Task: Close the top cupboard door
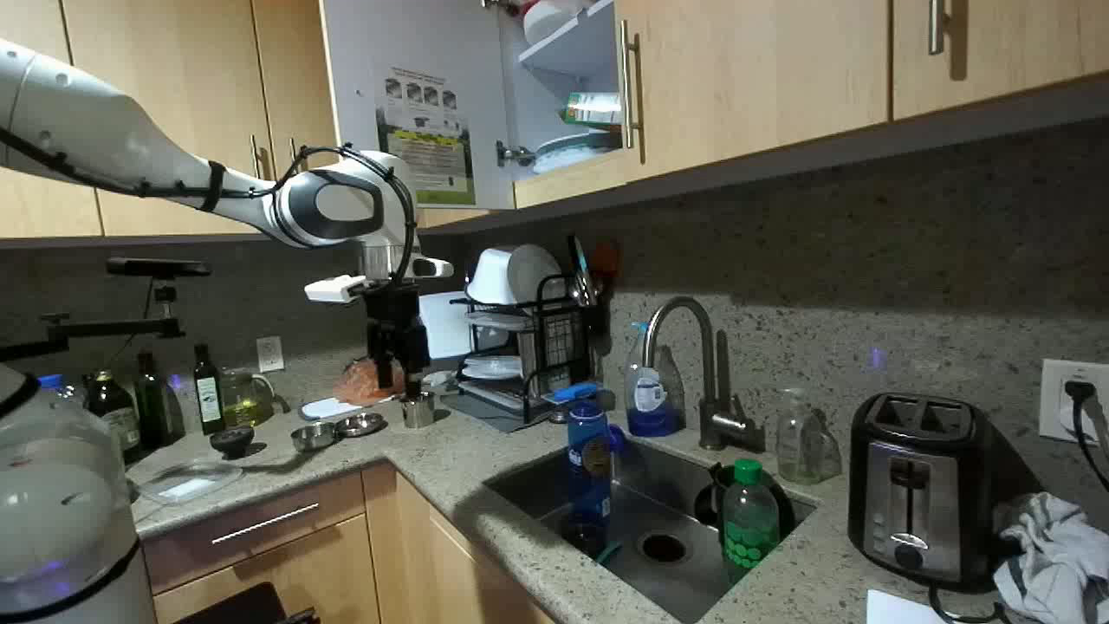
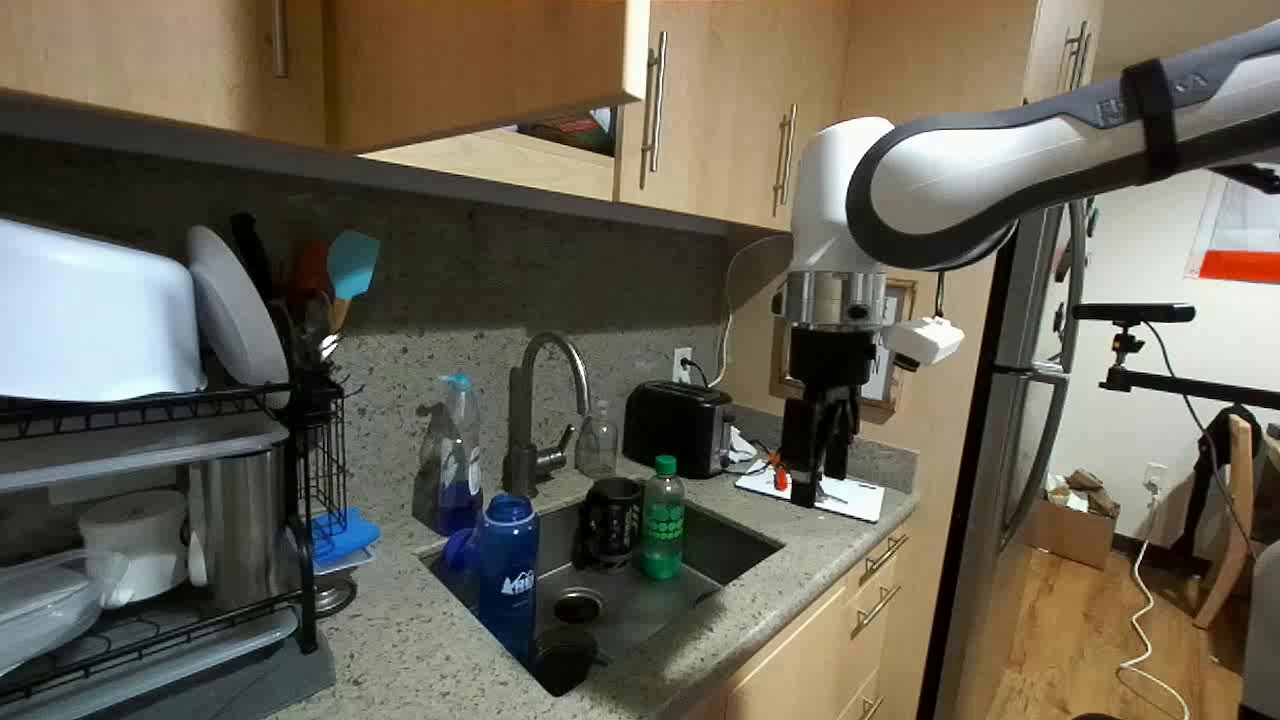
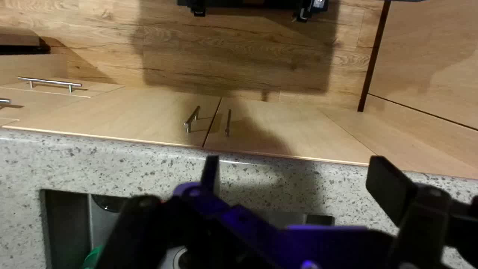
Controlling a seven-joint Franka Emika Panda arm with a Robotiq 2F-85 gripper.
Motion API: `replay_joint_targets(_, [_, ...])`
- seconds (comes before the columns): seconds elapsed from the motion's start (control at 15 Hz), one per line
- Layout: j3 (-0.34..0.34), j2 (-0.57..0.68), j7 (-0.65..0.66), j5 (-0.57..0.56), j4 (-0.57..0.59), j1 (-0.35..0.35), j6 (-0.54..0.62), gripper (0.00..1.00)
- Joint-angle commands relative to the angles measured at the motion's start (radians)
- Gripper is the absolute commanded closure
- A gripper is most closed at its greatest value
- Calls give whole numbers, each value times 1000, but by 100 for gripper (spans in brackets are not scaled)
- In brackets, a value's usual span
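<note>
Door (image 1: 437, 43): swung open from the upper cupboard (image 1: 535, 100), showing papers (image 1: 446, 165) on its inner face in an exterior view.
Hand (image 3: 295, 170): spread wide, gripping nothing, pointing down above the tabletop (image 1: 459, 485), apart from the door and lower.
Sink (image 1: 667, 477): holding an upright blue bottle (image 1: 589, 464) and an upright green-capped bottle (image 1: 750, 520).
Toaster (image 1: 918, 494): on the tabletop, near the sink.

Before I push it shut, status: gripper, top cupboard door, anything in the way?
Gripper open, empty. Top cupboard door standing open. Possible obstruction: arm, in front of the door in an exterior view; clearance unclear.
</note>
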Motion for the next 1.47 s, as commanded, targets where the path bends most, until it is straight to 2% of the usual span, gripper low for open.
replay_joint_targets(0.0, [5, 1, -2, 3, 2, -6, -2, 0])
replay_joint_targets(0.53, [8, 0, -4, 4, 0, -2, -1, 0])
replay_joint_targets(0.67, [48, 1, 3, -11, -2, 21, -13, 0])
replay_joint_targets(1.13, [254, 3, 34, -93, 10, 142, -64, 0])
replay_joint_targets(1.4, [313, -7, 38, -166, 9, 194, -91, 0])
